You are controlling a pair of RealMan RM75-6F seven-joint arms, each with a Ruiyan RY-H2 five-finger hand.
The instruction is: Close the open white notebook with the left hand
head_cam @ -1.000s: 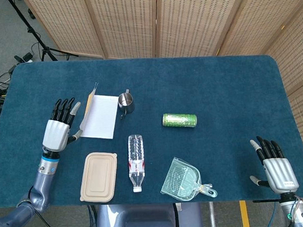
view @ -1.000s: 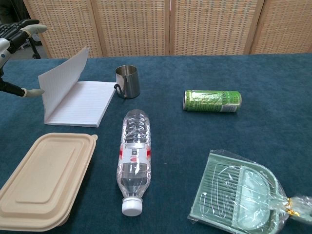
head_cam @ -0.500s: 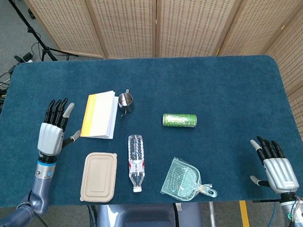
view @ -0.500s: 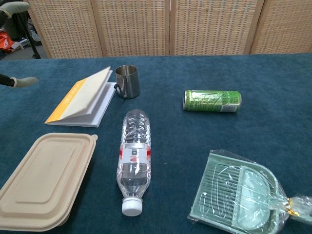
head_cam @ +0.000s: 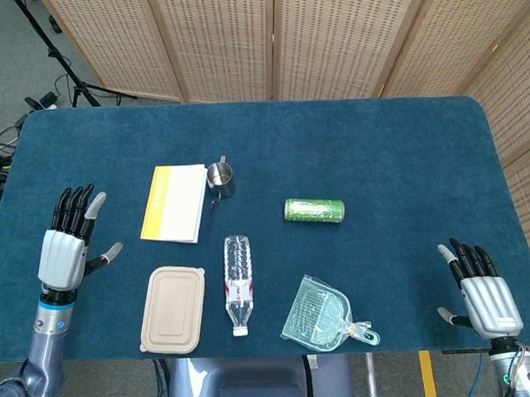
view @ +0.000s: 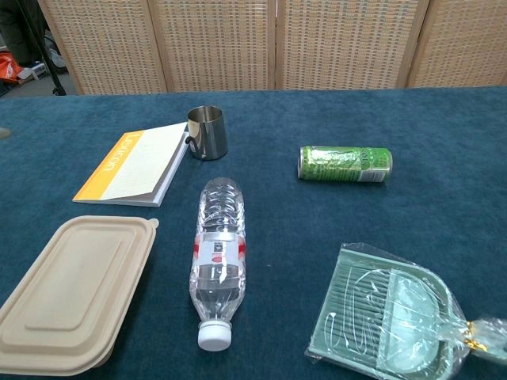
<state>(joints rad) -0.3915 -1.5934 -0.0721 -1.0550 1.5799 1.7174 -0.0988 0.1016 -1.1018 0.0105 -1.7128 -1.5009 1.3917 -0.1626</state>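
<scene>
The notebook (head_cam: 174, 202) lies flat and closed on the blue table, its cover white with a yellow band along the left edge; the chest view shows the notebook (view: 133, 162) the same way. My left hand (head_cam: 65, 250) hovers well to the left of it, fingers spread, holding nothing. It is out of the chest view. At the table's front right corner my right hand (head_cam: 482, 291) hovers open and empty.
A steel cup (head_cam: 220, 180) stands right beside the notebook's top right corner. In front lie a beige lidded box (head_cam: 173, 309) and a plastic bottle (head_cam: 238, 283). A green can (head_cam: 314, 210) and a green dustpan (head_cam: 324, 314) lie further right.
The notebook's raised cover has dropped shut, and the book now lies flat. My left hand has drawn back to the left and toward the front edge. The right hand stayed still.
</scene>
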